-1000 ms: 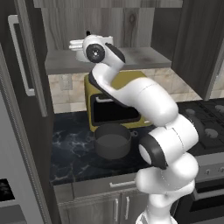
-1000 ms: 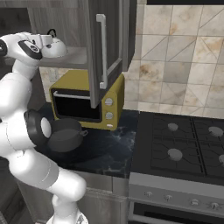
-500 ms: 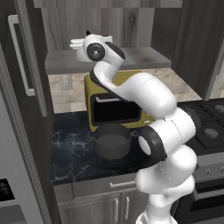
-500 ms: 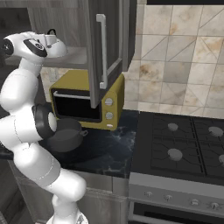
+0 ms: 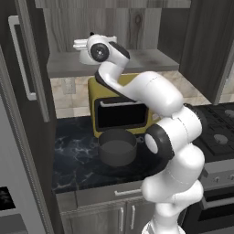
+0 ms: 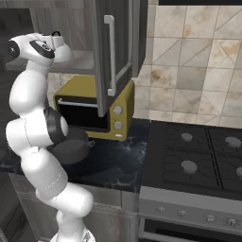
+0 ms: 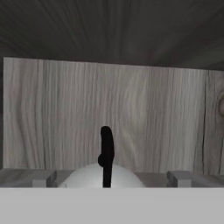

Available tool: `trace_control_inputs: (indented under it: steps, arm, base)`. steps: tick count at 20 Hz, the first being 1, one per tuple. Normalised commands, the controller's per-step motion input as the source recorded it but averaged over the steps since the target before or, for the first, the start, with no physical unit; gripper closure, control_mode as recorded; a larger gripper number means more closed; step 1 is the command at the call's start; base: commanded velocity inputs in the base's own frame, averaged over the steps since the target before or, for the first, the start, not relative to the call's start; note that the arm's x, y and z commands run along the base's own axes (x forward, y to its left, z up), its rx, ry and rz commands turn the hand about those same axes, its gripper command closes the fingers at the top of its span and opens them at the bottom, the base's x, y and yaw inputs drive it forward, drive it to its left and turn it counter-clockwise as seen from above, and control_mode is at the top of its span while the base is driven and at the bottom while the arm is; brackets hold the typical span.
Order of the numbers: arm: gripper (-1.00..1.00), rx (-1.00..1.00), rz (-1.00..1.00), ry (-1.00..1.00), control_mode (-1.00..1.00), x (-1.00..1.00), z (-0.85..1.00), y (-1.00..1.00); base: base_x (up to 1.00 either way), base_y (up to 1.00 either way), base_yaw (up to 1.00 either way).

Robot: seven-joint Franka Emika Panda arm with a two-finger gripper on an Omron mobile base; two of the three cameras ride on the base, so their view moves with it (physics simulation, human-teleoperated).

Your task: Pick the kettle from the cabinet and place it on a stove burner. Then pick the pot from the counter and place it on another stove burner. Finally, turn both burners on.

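Observation:
The silver-white kettle point(image 7: 83, 179) sits on the shelf of the open cabinet point(image 5: 146, 59), its thin black handle point(image 7: 106, 151) upright in the hand view. My gripper point(image 7: 111, 178) is open, one fingertip point(image 7: 43, 178) on each side of the kettle's dome, not closed on it. In the left base view the hand point(image 5: 98, 48) is raised to the shelf, with the kettle point(image 5: 85, 57) partly hidden behind it. The dark grey pot point(image 5: 118, 146) point(image 6: 73, 146) stands on the black marble counter point(image 5: 77, 160) in front of the microwave. Grey burners point(image 6: 189, 166) point(image 6: 186, 137) lie on the cooktop to the right.
A yellow microwave point(image 5: 121, 109) point(image 6: 90, 104) stands under the cabinet shelf. The cabinet door point(image 6: 113, 47) with its long silver handle hangs open between the arm and the stove. Another tall door point(image 5: 27, 59) stands at the left. Stove knobs point(image 6: 182, 213) line the front panel.
The arm's elbow has swung up and to the left while the hand stayed at the shelf by the kettle. The gripper has stayed open.

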Motion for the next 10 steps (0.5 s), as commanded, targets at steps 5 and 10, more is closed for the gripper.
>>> trace_control_inputs:
  steps: [5, 10]
  arm:
    - [-1.0, 0.0, 0.0, 0.0, -1.0, 0.23, 0.0, 0.0]
    - [-1.0, 0.0, 0.0, 0.0, -1.0, 0.2, 0.0, 0.02]
  base:
    - [0.0, 0.0, 0.0]
    - [0.0, 0.0, 0.0]
